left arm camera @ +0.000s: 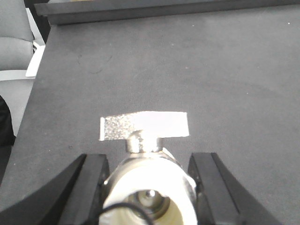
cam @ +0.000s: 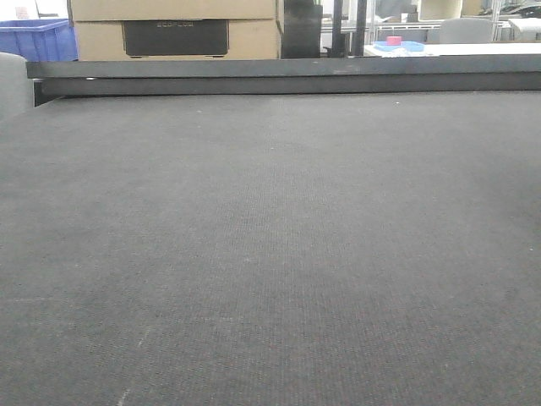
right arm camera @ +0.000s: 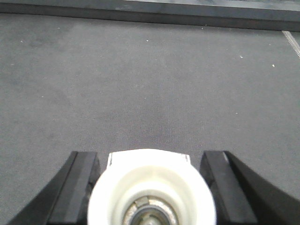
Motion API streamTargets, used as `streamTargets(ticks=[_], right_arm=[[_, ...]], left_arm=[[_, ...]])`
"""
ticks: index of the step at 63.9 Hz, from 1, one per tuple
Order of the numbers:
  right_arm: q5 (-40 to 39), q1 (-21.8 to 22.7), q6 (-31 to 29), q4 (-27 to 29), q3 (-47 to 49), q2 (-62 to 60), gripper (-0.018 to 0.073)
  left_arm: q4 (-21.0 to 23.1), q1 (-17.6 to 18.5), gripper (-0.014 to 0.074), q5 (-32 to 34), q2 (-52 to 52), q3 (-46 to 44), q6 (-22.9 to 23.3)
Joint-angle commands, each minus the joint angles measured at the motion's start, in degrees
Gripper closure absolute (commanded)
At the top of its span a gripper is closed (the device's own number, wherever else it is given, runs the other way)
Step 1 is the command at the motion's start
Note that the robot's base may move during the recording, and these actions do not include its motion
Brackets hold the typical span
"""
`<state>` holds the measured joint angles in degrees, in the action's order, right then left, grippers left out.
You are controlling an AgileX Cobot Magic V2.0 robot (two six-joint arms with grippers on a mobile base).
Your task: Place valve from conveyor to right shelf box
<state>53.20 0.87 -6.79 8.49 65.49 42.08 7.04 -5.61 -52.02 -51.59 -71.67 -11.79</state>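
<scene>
The conveyor (cam: 270,237) is a wide dark grey woven belt with a black rail (cam: 287,76) along its far edge. No valve or gripper shows in the front view. In the left wrist view my left gripper (left arm camera: 147,157) is shut on a metal valve (left arm camera: 147,187) with a white rim and a flat silver handle (left arm camera: 145,124), its black fingers against both sides, over the belt (left arm camera: 197,70). In the right wrist view my right gripper (right arm camera: 150,154) is shut on a second valve (right arm camera: 150,187), seen end-on as a white ring with a metal centre. The shelf box is in view.
Beyond the rail stand a blue bin (cam: 38,38), cardboard boxes (cam: 173,25) and a white table with a pink object on a blue tray (cam: 395,42). The belt's left edge and a grey seat (left arm camera: 14,42) show in the left wrist view.
</scene>
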Motion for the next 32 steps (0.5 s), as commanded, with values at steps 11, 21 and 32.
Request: streamTargets(ticks=[11,21,32], right_arm=[[-4.47,0.02,-0.18,-0.15,0.27,-0.39,0.0715],[-4.86,0.02,-0.18,-0.15,0.27,-0.39,0.0715],[-5.33,0.02,-0.18,-0.15,0.27,-0.39,0.0715]], left_arm=[[0.52,0.28,0.0708,3.55,0.34,-0.38,0.43],[0.52,0.28,0.0708,3.55,0.34,-0.38,0.43],[0.52,0.28,0.0708,3.55,0.34,-0.38,0.43]])
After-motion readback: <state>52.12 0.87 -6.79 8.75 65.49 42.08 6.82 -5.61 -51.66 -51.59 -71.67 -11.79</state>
